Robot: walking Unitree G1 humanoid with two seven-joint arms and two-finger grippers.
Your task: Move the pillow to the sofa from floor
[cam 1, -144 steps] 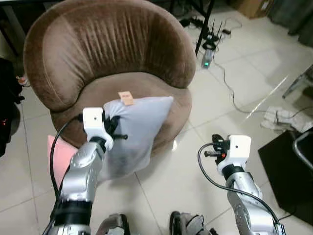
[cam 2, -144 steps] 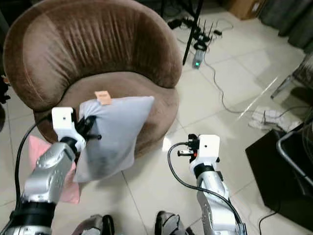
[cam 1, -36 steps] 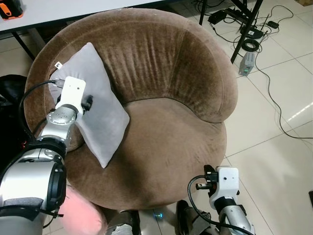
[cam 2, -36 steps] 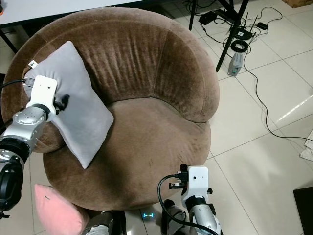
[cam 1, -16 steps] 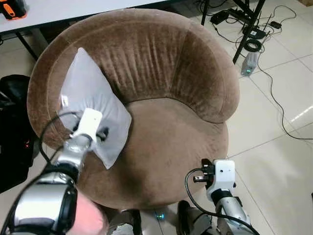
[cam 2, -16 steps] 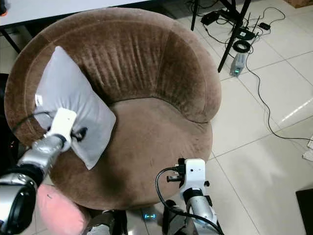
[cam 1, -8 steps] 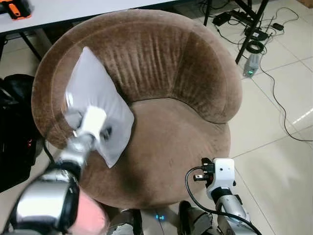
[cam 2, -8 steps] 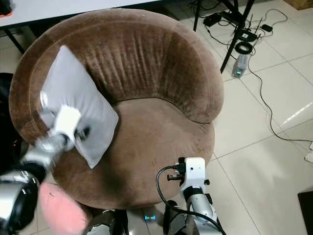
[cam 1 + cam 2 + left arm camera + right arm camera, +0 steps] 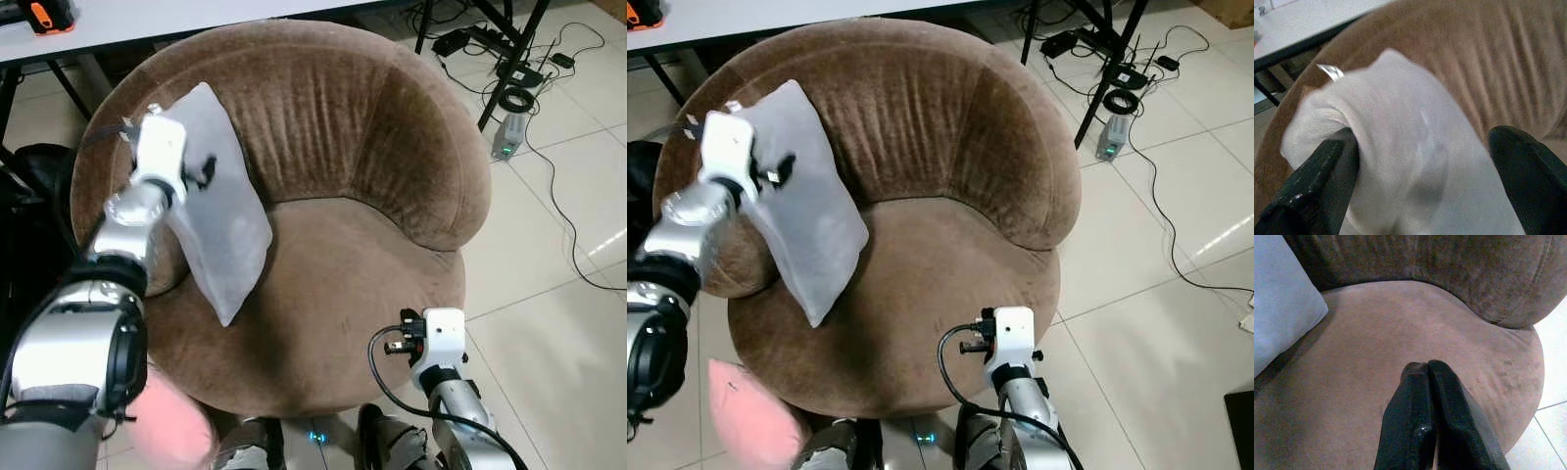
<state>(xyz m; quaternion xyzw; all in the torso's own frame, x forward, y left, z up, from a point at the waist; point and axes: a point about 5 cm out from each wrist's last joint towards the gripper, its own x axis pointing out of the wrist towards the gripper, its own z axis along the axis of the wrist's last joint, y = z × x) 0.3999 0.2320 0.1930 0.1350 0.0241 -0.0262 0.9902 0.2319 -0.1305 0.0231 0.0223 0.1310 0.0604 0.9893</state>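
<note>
Left claw (image 9: pixel 1420 186) spread wide around the grey pillow (image 9: pixel 220 215) on the brown sofa (image 9: pixel 333 157) — right claw (image 9: pixel 1427 382) pressed closed, empty

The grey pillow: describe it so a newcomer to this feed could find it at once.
Start at the round brown sofa chair in the middle of the head views. The grey pillow leans against the chair's left inner wall, its lower corner hanging over the seat, with the left gripper at its upper end. Unlike the pink pillow on the floor by the chair's base, it is grey and up on the chair.
</note>
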